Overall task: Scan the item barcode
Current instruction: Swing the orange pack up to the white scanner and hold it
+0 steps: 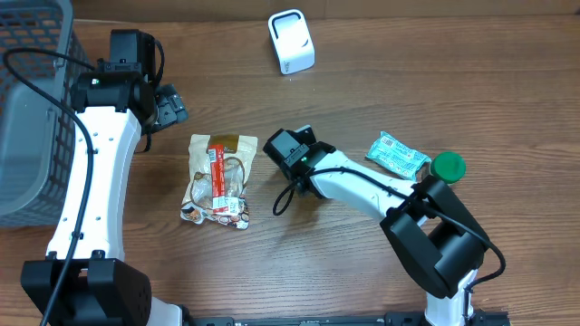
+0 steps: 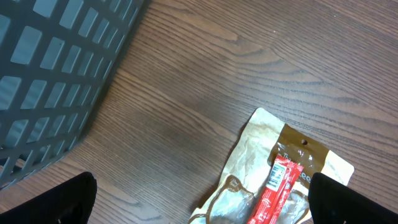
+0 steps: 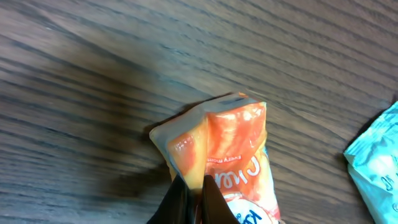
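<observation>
Wood-grain table [image 1: 408, 54]: grey basket [image 1: 27, 100] far left, white scanner [image 1: 291, 42] at the far edge. Right gripper [image 3: 194, 200] has its jaws clamped on one end of the orange packet [image 3: 230, 143], mid-table between the brown snack bag [image 1: 219, 181] and the teal packet [image 1: 397, 154]. The end grip probably leaves the barcode face free for the scanner. Left gripper [image 1: 170, 107] hangs with jaws wide apart, holding nothing, likely kept clear.

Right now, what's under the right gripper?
An orange packet, pinched at one end by the shut right gripper. From overhead the gripper hides it completely, and no barcode shows.
</observation>
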You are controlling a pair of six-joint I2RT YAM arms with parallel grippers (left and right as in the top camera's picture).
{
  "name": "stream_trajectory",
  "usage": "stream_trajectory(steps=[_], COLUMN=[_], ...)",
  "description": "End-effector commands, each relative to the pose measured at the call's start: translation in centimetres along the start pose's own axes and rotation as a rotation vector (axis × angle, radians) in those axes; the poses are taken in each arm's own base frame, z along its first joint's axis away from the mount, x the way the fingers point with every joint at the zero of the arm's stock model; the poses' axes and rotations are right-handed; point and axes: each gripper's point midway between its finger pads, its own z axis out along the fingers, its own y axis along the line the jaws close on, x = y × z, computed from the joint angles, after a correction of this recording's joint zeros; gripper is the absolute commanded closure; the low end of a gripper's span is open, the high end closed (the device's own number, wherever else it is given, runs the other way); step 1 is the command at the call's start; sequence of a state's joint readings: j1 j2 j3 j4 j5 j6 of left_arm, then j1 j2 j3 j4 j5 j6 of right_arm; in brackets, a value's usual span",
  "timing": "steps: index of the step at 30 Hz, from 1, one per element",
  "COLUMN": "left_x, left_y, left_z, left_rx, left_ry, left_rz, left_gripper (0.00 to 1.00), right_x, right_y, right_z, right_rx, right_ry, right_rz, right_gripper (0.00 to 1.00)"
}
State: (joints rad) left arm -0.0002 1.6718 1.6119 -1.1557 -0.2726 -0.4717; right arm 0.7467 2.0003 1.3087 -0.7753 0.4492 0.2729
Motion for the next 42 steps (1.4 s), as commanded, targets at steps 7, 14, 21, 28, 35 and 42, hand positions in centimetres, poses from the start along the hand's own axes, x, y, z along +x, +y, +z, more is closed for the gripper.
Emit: stream_trajectory(steps=[7, 14, 21, 28, 35, 42], left_x=[-0.4, -0.4, -0.4, -0.4, -0.4, -0.4], left_y=[-0.1, -0.1, -0.1, -0.1, -0.1, -0.1], left_z=[-0.6, -0.6, -0.6, -0.6, -0.6, -0.6], left_rx=[0.013, 0.013, 0.013, 0.013, 0.013, 0.013], left_ry=[-0.017, -0.016, -0.017, -0.017, -0.017, -0.017], left_rz=[-0.010, -0.009, -0.010, -0.009, -0.010, -0.010], left_gripper=[0.00, 0.00, 0.00, 0.00, 0.00, 0.00], right_x=[-8.4, -12.6, -18.6, -23.8, -28.8, -31.7], right_y=[-2.5, -3.4, -9.6, -14.2, -13.3, -11.3], right_z=[-11.7, -19.8, -28.5, -30.0, -22.1, -12.6], right_rx=[-0.202, -0.571, -1.076, -1.298, -1.392, -1.429], right_ry=[-0.253, -0.308, -0.419, -0.538, -0.488, -0.500], right_rz=[0.165, 0.231, 0.431, 0.560, 0.698, 0.750], right_gripper=[0.96, 0.97, 0.97, 0.97, 0.97, 0.96])
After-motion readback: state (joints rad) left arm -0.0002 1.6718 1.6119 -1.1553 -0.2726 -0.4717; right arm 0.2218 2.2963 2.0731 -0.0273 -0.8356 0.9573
